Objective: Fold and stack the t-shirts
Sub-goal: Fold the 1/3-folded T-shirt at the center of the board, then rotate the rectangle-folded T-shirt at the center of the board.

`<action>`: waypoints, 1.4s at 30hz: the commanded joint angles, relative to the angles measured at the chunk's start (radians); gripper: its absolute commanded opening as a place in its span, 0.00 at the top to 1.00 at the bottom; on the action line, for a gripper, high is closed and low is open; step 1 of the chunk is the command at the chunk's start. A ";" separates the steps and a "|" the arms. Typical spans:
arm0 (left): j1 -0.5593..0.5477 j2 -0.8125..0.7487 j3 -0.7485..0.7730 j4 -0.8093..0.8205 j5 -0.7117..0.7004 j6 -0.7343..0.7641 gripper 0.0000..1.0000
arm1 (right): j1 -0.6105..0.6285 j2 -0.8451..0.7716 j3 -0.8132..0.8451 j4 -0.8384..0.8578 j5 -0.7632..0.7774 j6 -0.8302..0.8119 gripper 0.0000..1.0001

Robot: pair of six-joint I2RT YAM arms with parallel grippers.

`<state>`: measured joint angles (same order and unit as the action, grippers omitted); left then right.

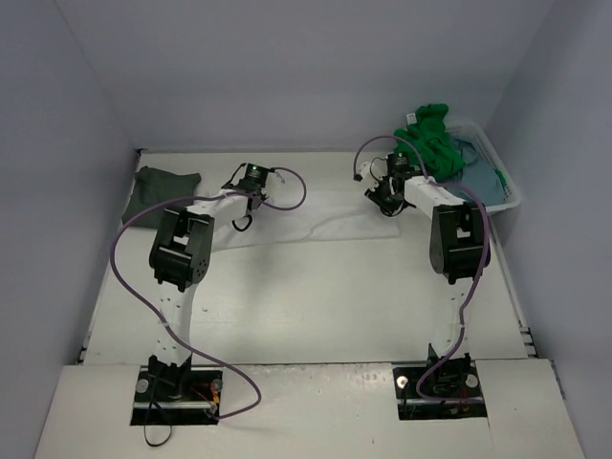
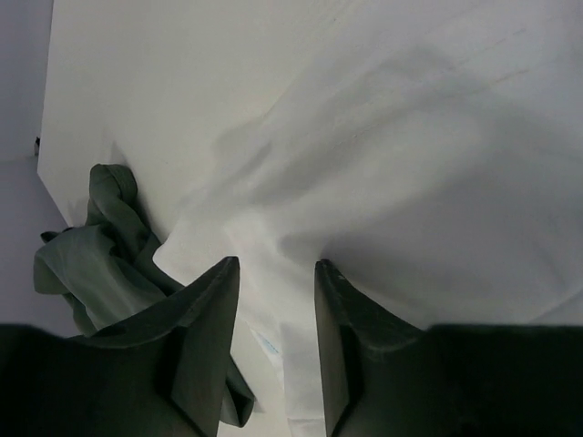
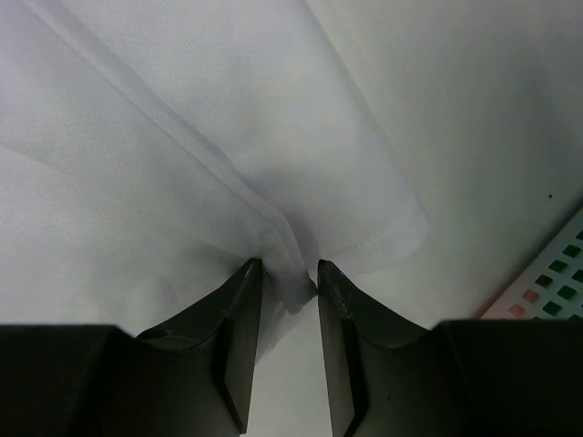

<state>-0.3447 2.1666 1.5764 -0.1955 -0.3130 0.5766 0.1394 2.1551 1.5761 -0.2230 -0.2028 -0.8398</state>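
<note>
A white t-shirt [image 1: 316, 215] lies spread on the table's far middle. My left gripper [image 1: 244, 215] is at its left edge, open, with its jaws astride the shirt's edge [image 2: 410, 164]; the gripper's tips [image 2: 276, 266] show cloth and a small label between them. A crumpled dark grey t-shirt [image 1: 163, 186] lies at the far left and shows beside the left fingers [image 2: 91, 264]. My right gripper [image 1: 382, 196] is at the shirt's right corner, open, with a raised fold of white cloth [image 3: 182, 137] between its tips [image 3: 289, 264]. The bright green t-shirt [image 1: 430, 134] and the blue-grey t-shirt [image 1: 473, 172] lie in the basket.
The white plastic basket [image 1: 507, 191] stands at the far right against the wall. Walls close in the table on the left, back and right. The basket's perforated side shows at the right wrist view's edge.
</note>
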 commanded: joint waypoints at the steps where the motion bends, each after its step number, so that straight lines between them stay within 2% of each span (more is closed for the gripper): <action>1: 0.009 -0.019 0.060 0.079 -0.090 0.008 0.66 | 0.011 -0.096 -0.054 0.088 0.088 0.053 0.72; 7: 0.009 -0.042 0.099 0.067 -0.135 0.000 0.64 | 0.026 -0.199 -0.079 0.139 0.151 0.111 0.72; 13: 0.009 -0.197 0.027 0.031 -0.118 -0.004 0.64 | 0.037 -0.288 -0.053 0.129 0.114 0.156 0.70; 18: 0.007 -0.284 -0.058 -0.034 -0.074 -0.072 0.65 | 0.061 -0.265 -0.057 0.105 0.056 0.166 0.75; 20: 0.007 -0.306 -0.076 -0.061 -0.046 -0.099 0.65 | 0.069 -0.230 -0.068 0.094 0.039 0.163 0.81; 23: 0.007 -0.321 -0.113 -0.085 -0.023 -0.122 0.73 | 0.075 -0.183 -0.074 0.076 0.014 0.153 0.95; 24: 0.009 -0.324 -0.121 -0.090 -0.015 -0.130 0.79 | 0.077 -0.172 -0.074 0.074 0.011 0.153 0.97; 27: 0.009 -0.321 -0.141 -0.107 0.020 -0.159 0.92 | 0.075 -0.132 -0.070 0.067 -0.010 0.154 0.99; 30: 0.009 -0.297 -0.142 -0.130 0.055 -0.193 1.00 | 0.078 -0.097 -0.059 0.060 -0.027 0.159 0.99; 42: 0.007 -0.157 -0.055 -0.173 0.107 -0.231 1.00 | 0.097 -0.052 -0.080 0.039 -0.006 0.128 0.98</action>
<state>-0.3447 2.0212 1.4437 -0.3588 -0.2203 0.3721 0.2222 2.1170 1.4967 -0.1699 -0.2089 -0.7002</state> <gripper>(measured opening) 0.002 0.015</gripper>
